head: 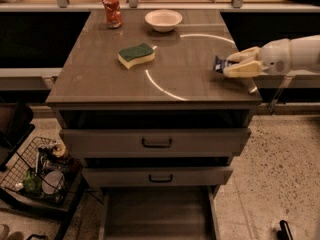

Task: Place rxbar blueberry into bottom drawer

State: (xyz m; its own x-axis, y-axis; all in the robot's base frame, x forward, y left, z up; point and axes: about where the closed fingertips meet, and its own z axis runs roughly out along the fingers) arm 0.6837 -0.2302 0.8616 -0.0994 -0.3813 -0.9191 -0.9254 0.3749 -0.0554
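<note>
The rxbar blueberry, a small dark blue bar, is at the right edge of the cabinet top, between the fingers of my gripper. The gripper reaches in from the right on a white arm and is shut on the bar, at or just above the surface. The bottom drawer stands pulled open at the foot of the cabinet, its flat floor bare. Two drawers with dark handles are above it.
A green-and-yellow sponge, a white bowl and a red can are on the cabinet top. A wire basket with items stands on the floor at the left. Speckled floor lies to the right.
</note>
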